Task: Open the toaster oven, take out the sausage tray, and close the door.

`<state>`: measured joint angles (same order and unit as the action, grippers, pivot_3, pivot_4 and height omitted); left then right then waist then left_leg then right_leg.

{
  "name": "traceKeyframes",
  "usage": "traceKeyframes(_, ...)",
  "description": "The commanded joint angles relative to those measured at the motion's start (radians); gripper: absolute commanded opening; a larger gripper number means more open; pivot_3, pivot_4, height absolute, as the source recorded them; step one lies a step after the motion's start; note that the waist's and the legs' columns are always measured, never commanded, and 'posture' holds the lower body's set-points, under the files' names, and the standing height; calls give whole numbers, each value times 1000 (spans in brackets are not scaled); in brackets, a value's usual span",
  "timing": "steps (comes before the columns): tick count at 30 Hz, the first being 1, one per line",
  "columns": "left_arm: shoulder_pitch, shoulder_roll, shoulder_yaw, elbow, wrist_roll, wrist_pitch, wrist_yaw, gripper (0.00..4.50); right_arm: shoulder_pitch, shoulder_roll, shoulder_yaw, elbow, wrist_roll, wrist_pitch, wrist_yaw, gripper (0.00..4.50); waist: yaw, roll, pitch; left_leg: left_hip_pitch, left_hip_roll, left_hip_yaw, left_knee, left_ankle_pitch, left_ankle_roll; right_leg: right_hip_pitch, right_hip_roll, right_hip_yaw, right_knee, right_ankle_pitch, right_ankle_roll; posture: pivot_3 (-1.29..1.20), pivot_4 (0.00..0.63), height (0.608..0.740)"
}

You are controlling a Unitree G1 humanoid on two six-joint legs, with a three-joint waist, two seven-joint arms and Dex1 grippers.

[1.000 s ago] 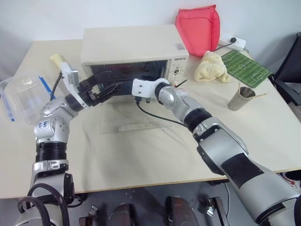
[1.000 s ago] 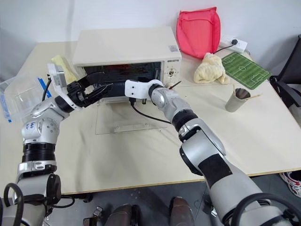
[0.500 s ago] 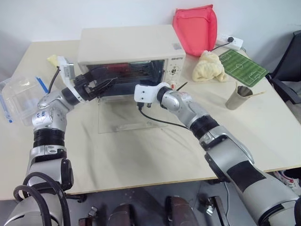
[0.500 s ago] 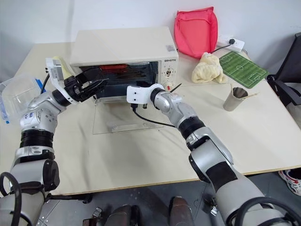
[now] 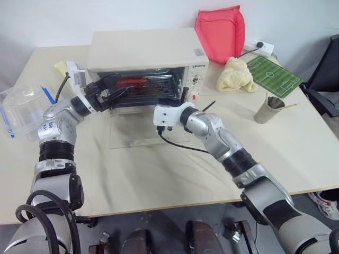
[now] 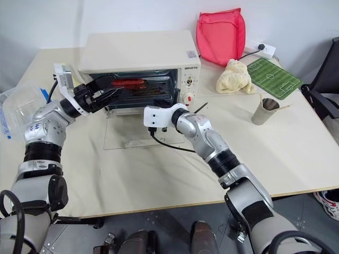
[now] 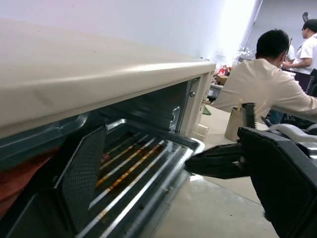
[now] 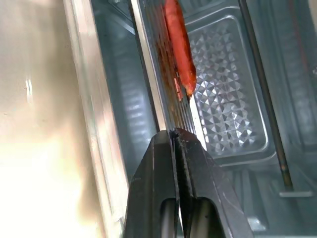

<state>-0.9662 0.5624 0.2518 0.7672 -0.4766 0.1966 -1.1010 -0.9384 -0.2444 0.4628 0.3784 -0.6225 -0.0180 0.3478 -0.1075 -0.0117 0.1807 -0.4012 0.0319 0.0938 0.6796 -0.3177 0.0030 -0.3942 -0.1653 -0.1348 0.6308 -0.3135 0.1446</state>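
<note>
Right wrist view: pinched-together right tool (image 8: 174,136) facing sausage tray (image 8: 218,104).

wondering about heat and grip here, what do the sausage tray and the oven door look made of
The sausage tray looks like thin bright metal, probably aluminium or steel: silvery sheen, parallel bars across it, brown grease on the bars. The door, lying open flat, looks like clear glass, since the table shows through it, with a cream bar handle, material unclear.
</note>
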Motion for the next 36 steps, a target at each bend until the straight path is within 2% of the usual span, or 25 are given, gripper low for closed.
traceKeyframes(1, -31, 11, 19, 3, 4, -14, 10, 4500, 5, -1, -7, -102, -12, 18, 18, 20, 0, 0, 0, 0, 0, 0, 0, 0, 0, 0, 0, 0, 0, 0, 0, 0, 150, 740)
traceKeyframes(5, -32, 12, 23, 6, 7, -17, 13, 4500, 11, -6, 1, -131, -39, 51, 29, 20, 1, 0, 0, 0, 0, 0, 0, 0, 0, 0, 0, 0, 0, 0, 0, 0, 150, 740)
traceKeyframes(8, -33, 11, 25, 7, 8, -20, 14, 4500, 5, 9, -6, -105, -18, 70, 55, 630, 1, 0, 0, 0, 0, 0, 0, 0, 0, 0, 0, 0, 0, 0, 0, 0, 150, 740)
traceKeyframes(14, -27, 8, 26, -1, 5, -22, 16, 4500, -37, 19, 20, -38, -56, 57, 36, 2432, 1, 0, 0, 0, 0, 0, 1, 0, 0, 0, 0, 0, 0, 0, 0, 0, 150, 740)
traceKeyframes(25, -20, 3, 29, -9, 4, -19, 21, 4500, -128, 54, 26, 129, -72, 22, -36, 2432, 0, 0, 0, 0, 0, 0, 1, 0, 0, 0, 0, 0, 1, 0, 0, 0, 150, 740)
traceKeyframes(33, -7, 3, 31, -25, -1, -11, 22, 4500, -94, 48, 38, 84, -79, 20, -32, 12, -1, 0, 0, 0, 0, 0, 2, 0, 0, 0, 0, 0, 1, 0, 0, 0, 150, 740)
traceKeyframes(36, -7, 4, 31, -25, -1, -10, 22, 4500, -78, 43, 38, 64, -89, 20, -41, 12, 0, 0, 0, 0, 0, 0, 1, 0, 0, 0, 0, 0, 1, 0, 0, 0, 150, 740)
